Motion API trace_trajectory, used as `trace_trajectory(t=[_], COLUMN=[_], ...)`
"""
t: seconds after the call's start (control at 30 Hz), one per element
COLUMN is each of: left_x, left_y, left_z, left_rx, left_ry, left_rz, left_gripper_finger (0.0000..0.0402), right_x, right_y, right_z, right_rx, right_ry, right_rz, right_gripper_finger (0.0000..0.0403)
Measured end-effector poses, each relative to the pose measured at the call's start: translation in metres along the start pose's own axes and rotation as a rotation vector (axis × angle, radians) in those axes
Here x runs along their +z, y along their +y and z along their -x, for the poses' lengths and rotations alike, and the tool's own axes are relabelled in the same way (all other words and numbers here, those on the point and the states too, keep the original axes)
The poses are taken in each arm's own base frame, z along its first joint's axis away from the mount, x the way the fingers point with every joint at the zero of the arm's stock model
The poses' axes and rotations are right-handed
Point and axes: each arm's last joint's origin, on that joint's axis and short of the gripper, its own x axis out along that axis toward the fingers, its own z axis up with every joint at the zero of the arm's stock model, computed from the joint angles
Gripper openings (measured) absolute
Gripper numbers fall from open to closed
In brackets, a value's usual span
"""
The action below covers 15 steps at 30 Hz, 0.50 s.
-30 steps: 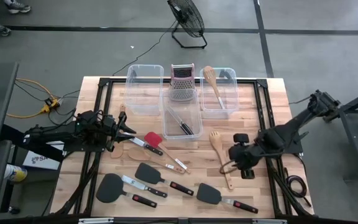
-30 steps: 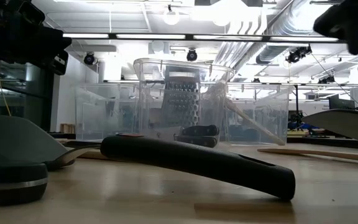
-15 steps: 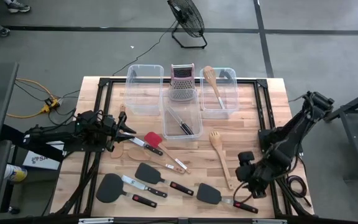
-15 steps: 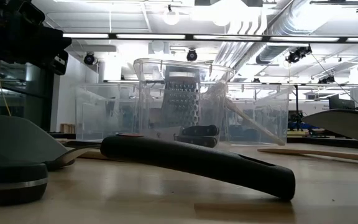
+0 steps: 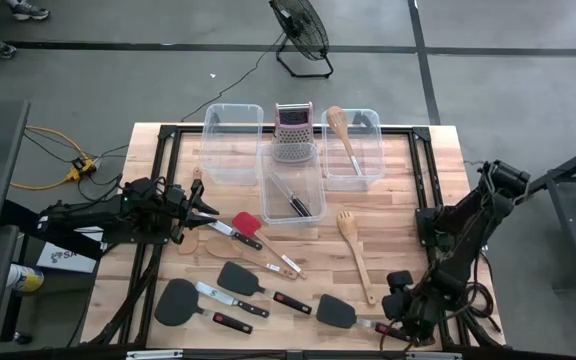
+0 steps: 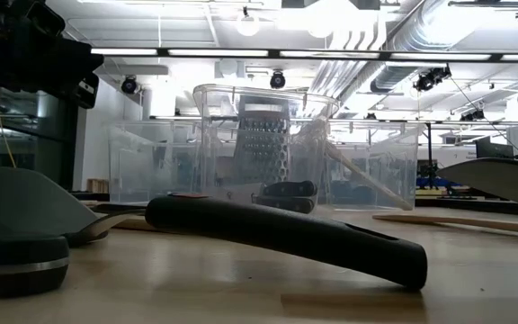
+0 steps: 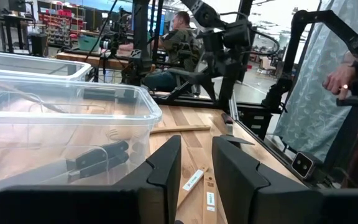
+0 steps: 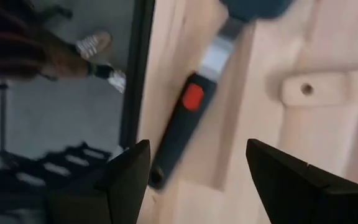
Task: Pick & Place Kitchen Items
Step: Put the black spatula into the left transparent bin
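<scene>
The left gripper [image 5: 206, 205] is held high over the table [image 5: 408, 215], left of the middle clear bin [image 5: 293, 195], its fingers [image 7: 166, 168] set narrow with nothing seen between them. Just beside it, toward the near edge, a red spatula [image 5: 248, 222], a steel knife [image 5: 226, 232] and 3 black spatulas [image 5: 240, 280] are spread on the table. 2 black-handled knives [image 5: 296, 204] are lying inside the middle bin, and a wooden spoon [image 5: 343, 137] is lying in the bin to its right. A wooden fork [image 5: 354, 250] is lying right of the middle bin. The right gripper [image 5: 400, 305] is poised over the handle of the rightmost black spatula [image 8: 185, 124], far from the bin at the near edge, fingers [image 8: 129, 180] spread wide and empty.
</scene>
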Motion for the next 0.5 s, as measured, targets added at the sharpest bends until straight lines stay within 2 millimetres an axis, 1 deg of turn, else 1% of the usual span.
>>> trace_trajectory(t=[0.1,0.27,0.37,0.5], left_x=[0.000,0.000,0.000,0.000], left_y=[0.000,0.000,0.000,0.000], left_z=[0.000,0.000,0.000,0.000], left_rx=[0.000,0.000,0.000,0.000], left_ry=[0.000,0.000,0.000,0.000], left_rz=[0.000,0.000,0.000,0.000], left_gripper_finger=[0.0090,0.0090,0.0090,0.0090], right_x=[0.004,0.008,0.008,0.009], right_y=[0.004,0.008,0.007,0.004], right_z=[-0.011,-0.034,-0.046,-0.054], right_rx=[0.023,0.033,-0.007,-0.050], right_ry=[-0.024,-0.029,-0.037,-0.056], right_rz=[-0.042,-0.109,-0.138,-0.139], right_gripper_finger=[0.0259,0.0259,0.0256,0.0248])
